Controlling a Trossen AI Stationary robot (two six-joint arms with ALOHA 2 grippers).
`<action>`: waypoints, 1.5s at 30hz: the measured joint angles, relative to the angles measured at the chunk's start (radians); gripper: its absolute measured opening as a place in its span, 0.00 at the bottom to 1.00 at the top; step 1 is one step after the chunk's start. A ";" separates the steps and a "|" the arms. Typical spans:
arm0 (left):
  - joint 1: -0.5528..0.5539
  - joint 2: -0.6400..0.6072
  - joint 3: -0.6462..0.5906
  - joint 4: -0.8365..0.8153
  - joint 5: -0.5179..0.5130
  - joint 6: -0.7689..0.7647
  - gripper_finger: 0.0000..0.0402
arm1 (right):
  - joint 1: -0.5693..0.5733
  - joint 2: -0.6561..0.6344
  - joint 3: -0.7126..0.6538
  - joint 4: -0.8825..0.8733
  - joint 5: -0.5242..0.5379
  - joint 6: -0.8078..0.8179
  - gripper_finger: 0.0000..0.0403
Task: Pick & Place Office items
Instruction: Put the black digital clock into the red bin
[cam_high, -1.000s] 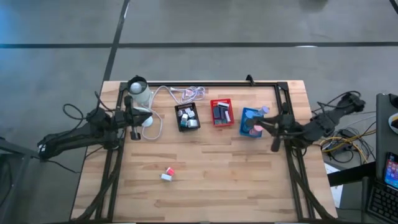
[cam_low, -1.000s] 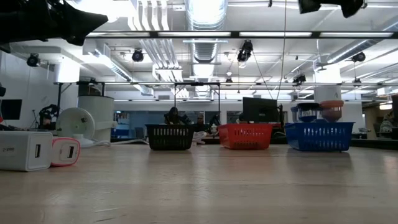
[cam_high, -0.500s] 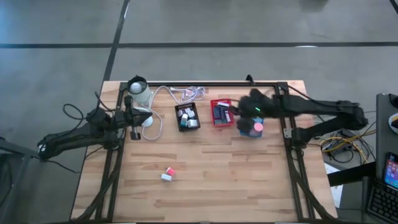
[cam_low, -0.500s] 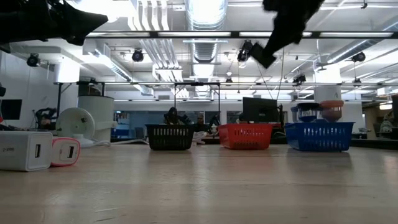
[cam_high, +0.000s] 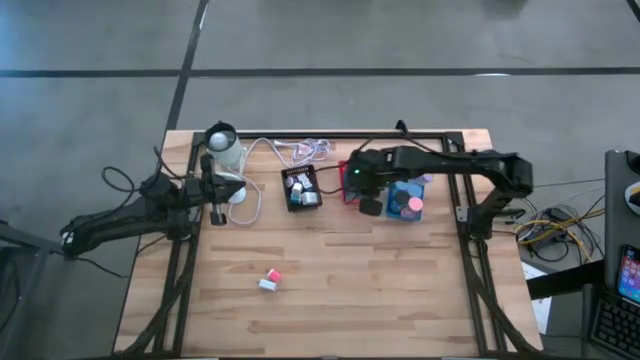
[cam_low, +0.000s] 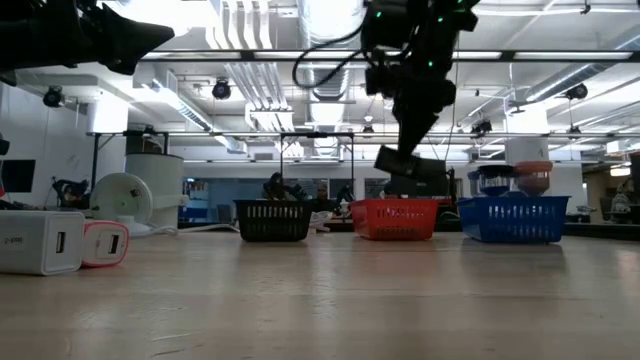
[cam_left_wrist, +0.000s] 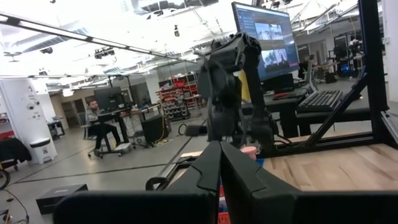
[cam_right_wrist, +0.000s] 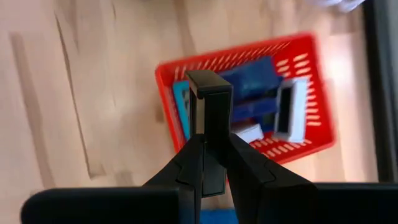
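The right arm has swung in from the surface's (cam_high: 400, 300) edge — its right tool (cam_high: 371, 207) now hangs over the red tray (cam_right_wrist: 311, 93), clamped on a small dark rectangle (cam_right_wrist: 210, 118), likely about to drop it among the dark blocks there. Left tool (cam_high: 214, 214) waits, closed. White and pink blocks (cam_high: 269, 279) lie loose mid-surface.

Two robot arms, matte black throughout, built of slim tubular links joined by bulkier rounded joint housings. Right arm (cam_high: 470, 165): a small green indicator light glows on the wrist housing; a black cable loops alongside it. Left arm (cam_high: 130, 215): thin black cables trail off its base end. Each hand, right hand (cam_right_wrist: 208, 134) and left hand (cam_left_wrist: 219, 163), has two flat, tapered black fingers on a broad black crossbar.
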 joint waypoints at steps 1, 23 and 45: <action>0.000 0.000 0.000 0.000 0.000 0.000 0.03 | 0.000 0.023 0.013 -0.021 0.000 -0.012 0.11; 0.000 0.001 0.000 -0.007 0.000 -0.001 0.03 | 0.000 0.245 0.138 -0.148 0.056 -0.145 0.11; 0.000 0.002 0.000 -0.007 0.000 -0.001 0.03 | 0.000 0.294 0.142 -0.139 0.061 -0.119 0.11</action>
